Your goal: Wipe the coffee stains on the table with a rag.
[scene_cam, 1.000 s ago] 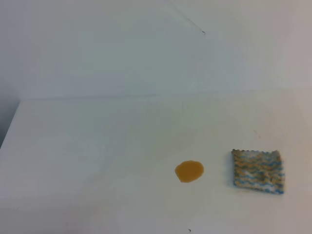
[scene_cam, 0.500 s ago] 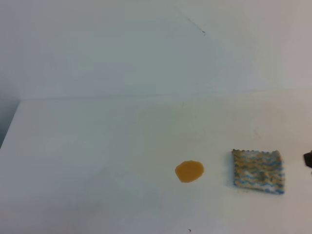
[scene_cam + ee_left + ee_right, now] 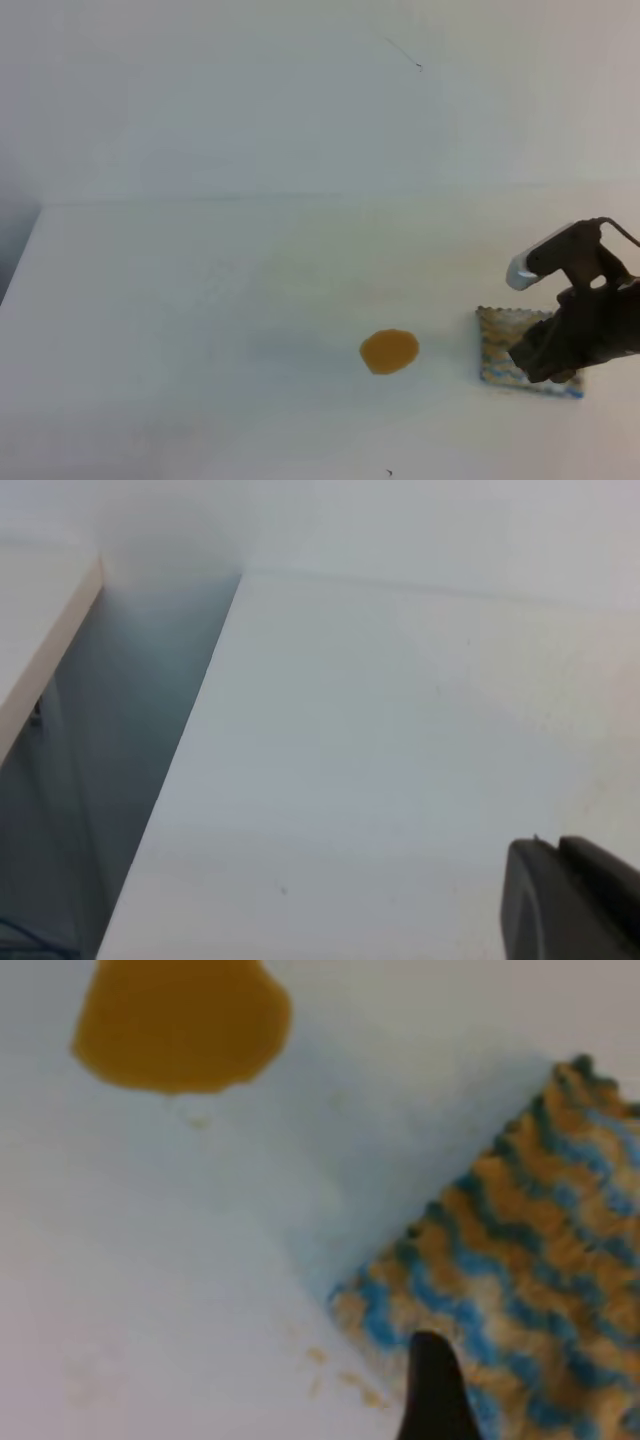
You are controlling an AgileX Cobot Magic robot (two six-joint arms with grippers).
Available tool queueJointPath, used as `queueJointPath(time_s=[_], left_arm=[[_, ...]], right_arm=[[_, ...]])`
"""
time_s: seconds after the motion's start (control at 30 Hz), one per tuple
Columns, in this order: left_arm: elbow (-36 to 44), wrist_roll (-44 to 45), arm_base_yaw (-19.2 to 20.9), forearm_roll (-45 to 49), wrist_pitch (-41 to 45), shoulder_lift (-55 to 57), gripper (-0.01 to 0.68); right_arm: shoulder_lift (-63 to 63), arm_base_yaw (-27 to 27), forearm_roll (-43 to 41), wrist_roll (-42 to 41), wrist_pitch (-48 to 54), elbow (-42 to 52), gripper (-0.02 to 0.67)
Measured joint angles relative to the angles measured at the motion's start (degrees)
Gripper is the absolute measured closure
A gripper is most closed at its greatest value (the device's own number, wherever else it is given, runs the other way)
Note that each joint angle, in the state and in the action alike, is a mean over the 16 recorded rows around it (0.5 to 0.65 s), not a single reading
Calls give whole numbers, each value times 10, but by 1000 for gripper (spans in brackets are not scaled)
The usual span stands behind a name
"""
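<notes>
The rag [image 3: 497,345], a small cloth with wavy blue, tan and white stripes, lies flat on the white table [image 3: 200,300] at the right. My right gripper [image 3: 540,362] hangs over the rag's right half and hides it. In the right wrist view a single dark fingertip [image 3: 430,1390] stands over the rag [image 3: 520,1260] near its edge, and the other finger is outside the picture. The coffee stain [image 3: 389,351], a roundish orange-brown blob, sits just left of the rag, apart from it. Only a dark part of my left gripper [image 3: 570,900] shows, over bare table.
Small brownish specks [image 3: 345,1378] dot the table beside the rag's edge. The table's left edge [image 3: 170,780] drops into a dark gap. A white wall [image 3: 250,100] rises behind the table.
My right arm has come in from the right edge and now hangs over the rag's right half. The rag and the stain have not moved.
</notes>
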Motion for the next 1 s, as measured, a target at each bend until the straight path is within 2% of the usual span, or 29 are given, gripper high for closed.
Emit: queueJointPath(time_s=[0.17,0.33,0.47,0.77,0.87,1.0], left_arm=[[0,0,0,0,2,0,672],[0,0,0,0,3,0,672],[0,0,0,0,3,0,672],[0,0,0,0,3,0,672],[0,0,0,0,4,0,672],[0,0,0,0,4,0,672]], right_arm=[[49,4,-21,0,-13,-24,222],[76,4,-34,0,-18,-35,256],[89,4,-36,-1,-17,-37,320],[101,4,-34,-6,-2,-43,545],[102,4,-26,-8,17,-53,597],[103,4,-9,-9,53,-78,634]])
